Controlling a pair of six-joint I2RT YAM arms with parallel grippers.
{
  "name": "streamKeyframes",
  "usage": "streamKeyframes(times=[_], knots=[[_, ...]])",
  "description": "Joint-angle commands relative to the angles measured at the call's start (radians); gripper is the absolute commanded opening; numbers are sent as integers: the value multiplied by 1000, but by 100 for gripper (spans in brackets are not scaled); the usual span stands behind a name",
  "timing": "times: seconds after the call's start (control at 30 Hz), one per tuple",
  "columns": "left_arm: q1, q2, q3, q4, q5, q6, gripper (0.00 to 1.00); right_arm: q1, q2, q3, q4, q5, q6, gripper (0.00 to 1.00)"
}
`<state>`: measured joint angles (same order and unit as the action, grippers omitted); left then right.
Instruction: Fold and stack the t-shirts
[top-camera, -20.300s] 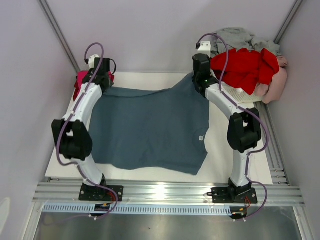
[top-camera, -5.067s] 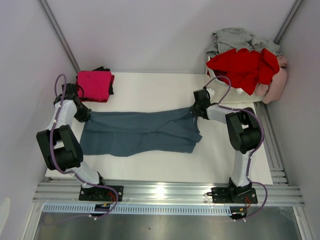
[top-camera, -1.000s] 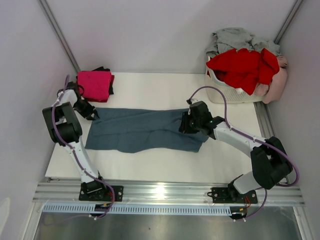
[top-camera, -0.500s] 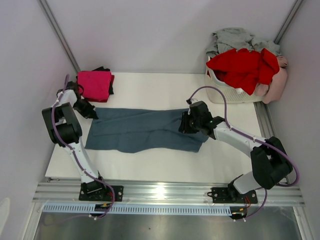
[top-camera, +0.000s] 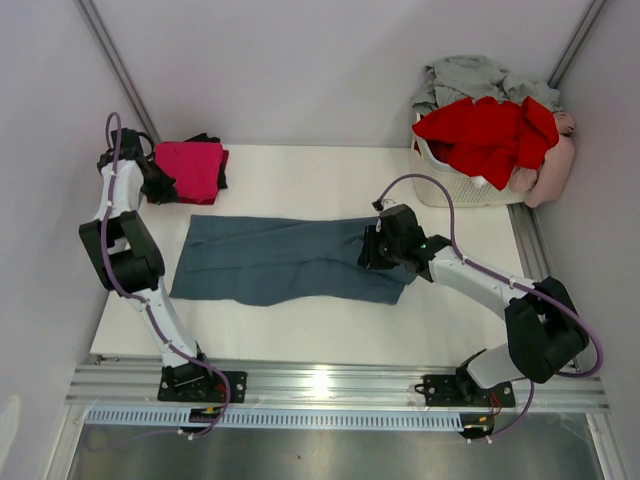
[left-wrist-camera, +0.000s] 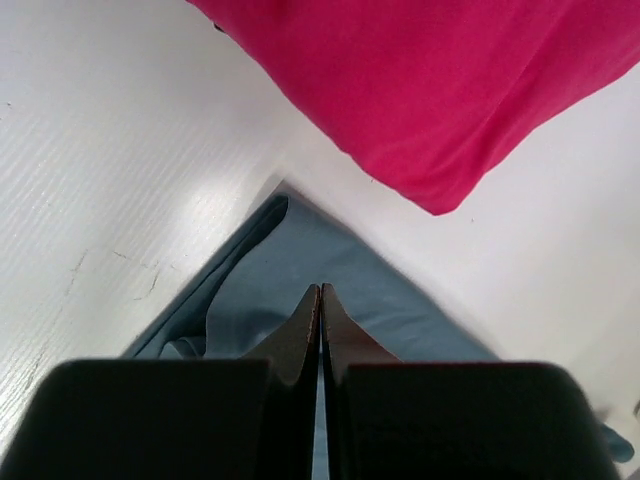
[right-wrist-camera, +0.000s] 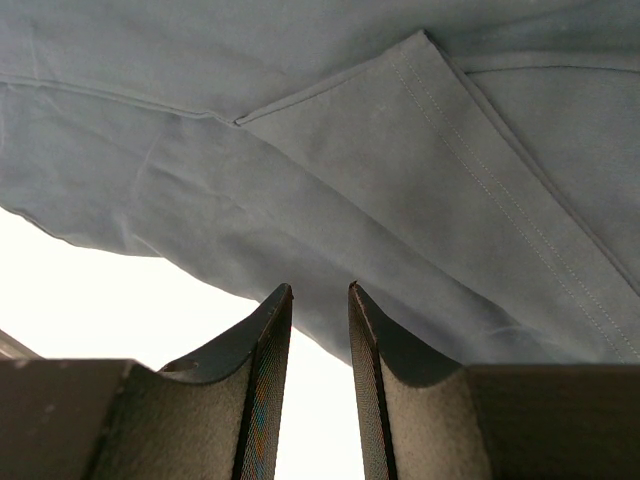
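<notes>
A robotics lab test cell: a white flat worktop (top-camera: 300, 325) boxed in by plain pale panel walls (top-camera: 300, 70), with slotted aluminium rails (top-camera: 340, 385) along its near edge carrying two bolted white-and-black robot arms (top-camera: 475, 278).

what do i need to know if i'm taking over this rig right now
Left gripper: shut, empty, above the far-left corner of the blue-grey t-shirt, beside the magenta t-shirt.
Right gripper: jaws a narrow gap apart, nothing between them, over the blue-grey t-shirt's right end.
Things: the blue-grey t-shirt lies on the table as a long band. The red t-shirt, grey t-shirt and pale pink t-shirt are heaped in the basket.
Done: magenta stacked on the black t-shirt, far left.
Left: finish the blue-grey fold, stack it, then the basket's three.
</notes>
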<state>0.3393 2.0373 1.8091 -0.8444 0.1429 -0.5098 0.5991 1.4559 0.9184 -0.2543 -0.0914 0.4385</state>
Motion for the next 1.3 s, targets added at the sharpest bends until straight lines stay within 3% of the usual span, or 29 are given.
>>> streamKeyframes(times=[0.0,0.13,0.23,0.3,0.47,0.9,1.27], knots=[[-16,30,35,-67,-54,-22,1,5,-35,-3,3,15,-15,33],[-16,96,60,-106,-1,-19,18,5,-38,-6,4,13,-20,33],[-14,121,85,-131,26,-33,22,5,-37,-7,10,10,-21,33],[-14,129,90,-124,50,-36,30,5,-32,-3,13,5,-23,33],[-14,161,113,-182,37,-29,31,4,-31,-3,20,1,-34,33],[-28,132,-10,-180,-118,50,30,-7,-20,7,47,-24,-35,33],[-36,66,-126,-134,-100,71,28,-9,3,19,59,-30,-34,34]])
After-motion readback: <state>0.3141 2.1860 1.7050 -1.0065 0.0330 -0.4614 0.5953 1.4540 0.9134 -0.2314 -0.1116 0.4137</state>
